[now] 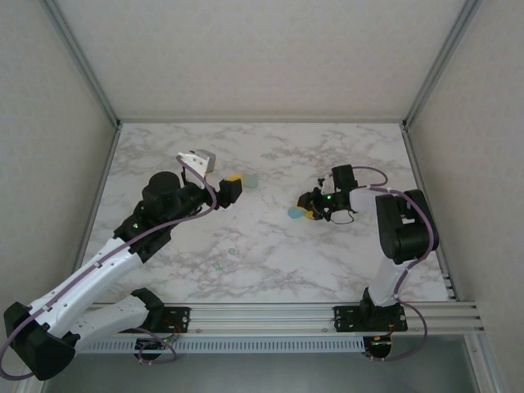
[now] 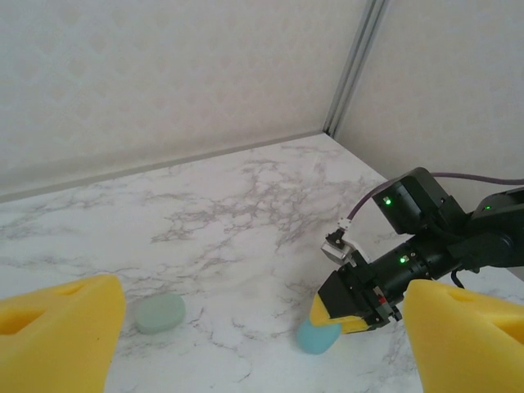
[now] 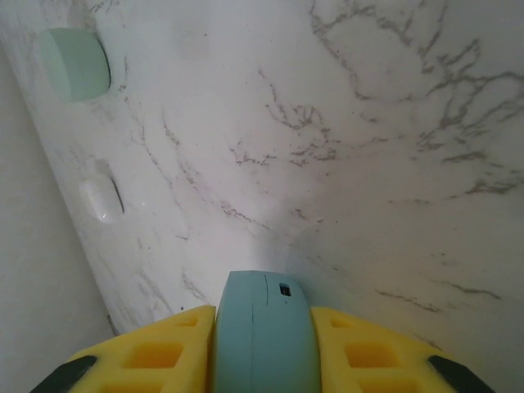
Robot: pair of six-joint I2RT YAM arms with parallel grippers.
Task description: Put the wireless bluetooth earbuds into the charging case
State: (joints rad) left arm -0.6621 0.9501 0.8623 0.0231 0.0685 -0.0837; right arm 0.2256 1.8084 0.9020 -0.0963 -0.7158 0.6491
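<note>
A blue-teal charging case (image 3: pixel 264 336) sits on edge between the yellow pads of my right gripper (image 3: pixel 264 315), which is opening. Its lid seam and a small port face the camera. In the top view that gripper (image 1: pixel 304 211) has the case (image 1: pixel 293 213) low over the marble, right of centre. A pale green case (image 1: pixel 252 182) lies closed just right of my left gripper (image 1: pixel 232 190), which hangs open and empty above the table. In the left wrist view the green case (image 2: pixel 160 312) lies ahead between the wide yellow fingers (image 2: pixel 57 336). Two tiny earbuds (image 1: pixel 233 250) (image 1: pixel 218 265) lie near the front centre.
A white pebble-like case (image 3: pixel 101 199) lies on the marble below the green case (image 3: pixel 75 63) in the right wrist view. Pale walls with metal corner posts (image 1: pixel 90 74) close in the table (image 1: pixel 344 155) on three sides.
</note>
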